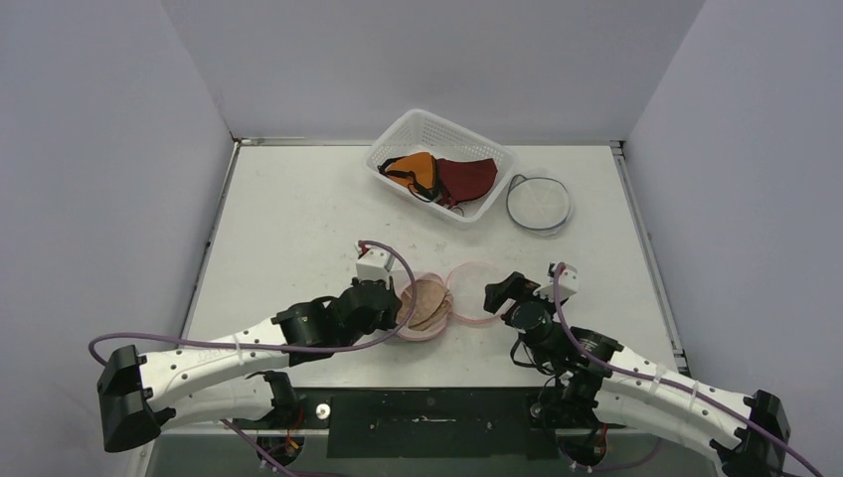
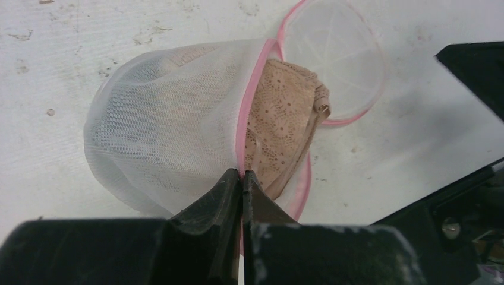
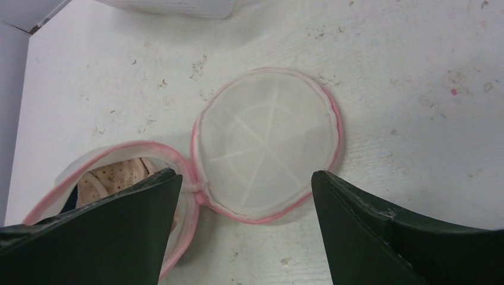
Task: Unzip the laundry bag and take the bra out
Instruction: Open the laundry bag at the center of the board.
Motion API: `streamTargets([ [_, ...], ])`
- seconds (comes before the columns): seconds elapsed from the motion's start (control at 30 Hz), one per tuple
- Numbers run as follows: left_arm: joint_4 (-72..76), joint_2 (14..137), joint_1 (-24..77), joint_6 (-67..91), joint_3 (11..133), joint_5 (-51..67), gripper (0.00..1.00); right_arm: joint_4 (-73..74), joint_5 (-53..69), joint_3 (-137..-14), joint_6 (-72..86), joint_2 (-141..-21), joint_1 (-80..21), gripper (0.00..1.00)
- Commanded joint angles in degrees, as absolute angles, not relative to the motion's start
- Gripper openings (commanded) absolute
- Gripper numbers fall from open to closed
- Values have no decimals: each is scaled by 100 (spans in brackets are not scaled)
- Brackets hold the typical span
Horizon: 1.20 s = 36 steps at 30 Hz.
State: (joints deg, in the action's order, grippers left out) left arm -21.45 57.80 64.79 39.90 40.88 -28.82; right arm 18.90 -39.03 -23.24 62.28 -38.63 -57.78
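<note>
The laundry bag [image 2: 160,119] is a round white mesh pouch with pink trim, lying unzipped at the table's middle [image 1: 410,333]. Its round lid [image 3: 267,142] is flipped out flat to the right [image 1: 475,291]. A beige lace bra [image 2: 279,119] sits in the open mouth [image 1: 425,303] and partly shows in the right wrist view [image 3: 113,175]. My left gripper [image 2: 242,173] is shut on the bag's pink rim at the left side. My right gripper [image 3: 243,175] hangs open above the lid's right edge, holding nothing.
A white plastic basket [image 1: 391,136] at the back holds orange and dark red garments [image 1: 447,177]. To its right lies a second round mesh bag with dark trim [image 1: 538,203]. Grey walls close the table on three sides.
</note>
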Motion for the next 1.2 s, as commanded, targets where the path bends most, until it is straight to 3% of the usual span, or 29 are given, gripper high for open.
streamTargets([
  [0.0,-1721,5449,6426,4408,4073,-2575,0,2108,-3502,-2043,6541,-3681,-5509,83],
  [0.3,-1644,5228,6408,4616,3656,-2534,0,1518,-3199,-1197,7710,-3775,-5461,83],
  [0.77,-1963,4962,6358,4457,3585,-2685,0,-1459,-2762,-1002,7779,-6084,-4762,80],
  [0.83,-1983,4959,6339,4420,3588,-2689,0,-1659,-2624,-1044,7793,-6386,-4665,74],
  [0.97,-2033,4950,6287,4365,3578,-2698,0,-1988,-2576,-1044,7771,-6681,-4580,44],
  [1.07,-2057,4910,6225,4344,3524,-2658,0,-1803,-2791,-1059,7616,-6504,-4577,24],
  [1.17,-1981,4889,6157,4346,3467,-2538,0,-1210,-3146,-1116,7331,-5933,-4613,11],
])
